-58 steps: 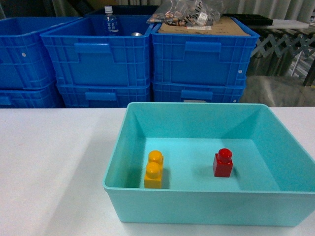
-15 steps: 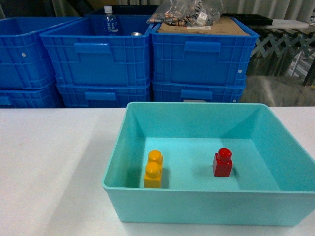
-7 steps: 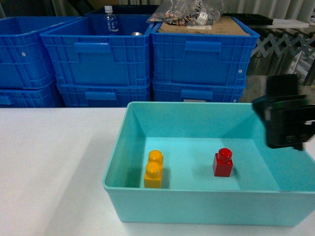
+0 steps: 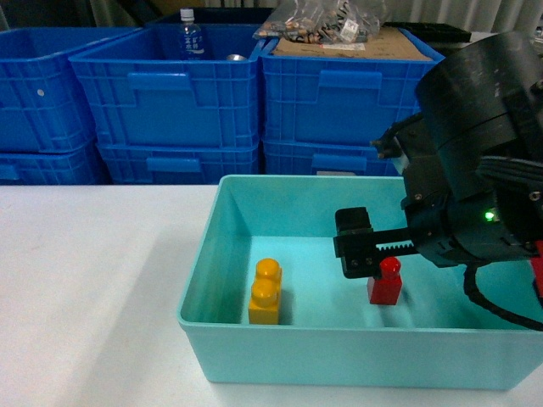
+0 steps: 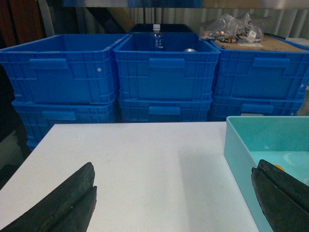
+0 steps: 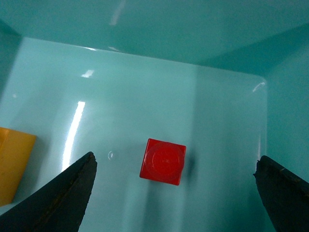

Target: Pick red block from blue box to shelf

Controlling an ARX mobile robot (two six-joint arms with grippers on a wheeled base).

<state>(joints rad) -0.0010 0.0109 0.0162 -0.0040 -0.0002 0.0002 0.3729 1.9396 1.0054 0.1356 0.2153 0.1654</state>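
At the left of the head view the white tabletop (image 4: pixel 85 280) lies bare up to the rolled rim of the large light turquoise plastic bin (image 4: pixel 356 356), which fills the lower centre and right. Inside it, near the left wall, stands a yellow-orange two-stud brick (image 4: pixel 265 292). Well apart from it, right of the floor's centre, stands the small glossy red plastic cube brick (image 4: pixel 386 284), upright on its base, its single round stud on top and clear of every wall.

In the right wrist view the red brick sits just below centre frame, with smooth bare turquoise floor on all sides. The right gripper (image 6: pixel 174 193) hangs above it, fingers spread wide at the lower corners, touching nothing.

The left gripper (image 5: pixel 178 203) is held back out of the head view, pointing forward, fingers likewise parted and empty. Stacked dark blue ribbed crates (image 4: pixel 170 102) line the upper frame behind.
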